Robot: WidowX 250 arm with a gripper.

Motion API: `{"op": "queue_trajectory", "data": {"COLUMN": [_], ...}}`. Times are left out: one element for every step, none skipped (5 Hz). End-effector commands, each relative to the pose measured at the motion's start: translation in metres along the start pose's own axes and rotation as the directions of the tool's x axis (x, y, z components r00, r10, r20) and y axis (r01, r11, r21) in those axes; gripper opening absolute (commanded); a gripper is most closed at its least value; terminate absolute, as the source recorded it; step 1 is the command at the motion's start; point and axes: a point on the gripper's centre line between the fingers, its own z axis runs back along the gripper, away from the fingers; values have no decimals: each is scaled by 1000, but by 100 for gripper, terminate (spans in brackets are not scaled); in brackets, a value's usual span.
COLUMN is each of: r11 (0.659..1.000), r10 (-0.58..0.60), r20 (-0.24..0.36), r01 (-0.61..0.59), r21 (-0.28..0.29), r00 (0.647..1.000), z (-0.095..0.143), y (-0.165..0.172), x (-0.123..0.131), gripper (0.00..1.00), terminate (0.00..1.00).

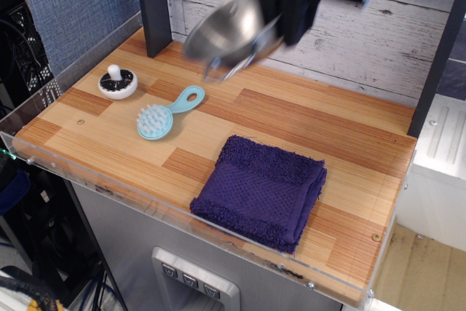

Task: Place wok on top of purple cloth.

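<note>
The black claw (280,5) hangs high at the top of the view, blurred, its dark fingers pointing down and clamped on the right rim of the small shiny stainless-steel wok (226,28), which it holds in the air well above the wooden striped counter (291,118). The arm itself runs out of the picture at the top edge, so only its lower black body shows against the whitewashed plank wall (393,41). The wok is tilted, its hollow inside facing the camera and a wire loop handle dangling at its lower edge; it too is smeared by blur. It sits up and to the left of the dark purple folded terry cloth (262,191), which lies flat near the front edge of the counter, well apart from the pan. Further left lie a light blue plastic brush (164,114) and a small white and black round knob (117,83)
</note>
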Motion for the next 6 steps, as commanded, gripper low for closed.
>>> {"op": "queue_trajectory", "data": {"r11": [999, 999, 998, 997, 994, 994], "r10": [8, 5, -24, -60, -93, -97], "r20": [-92, -121, -148, -177, -215, -256], "r01": [-4, 1, 32, 67, 101, 109], "r21": [46, 54, 50, 33, 28, 32], "r00": [996, 993, 989, 982, 972, 962], "z": [-37, -57, -73, -88, -101, -114], "y": [15, 13, 1, -15, -27, -23], "x": [-18, -12, -12, -20, -32, -42], "gripper": [0, 0, 0, 0, 0, 0], "terminate": [0, 0, 0, 0, 0, 0]}}
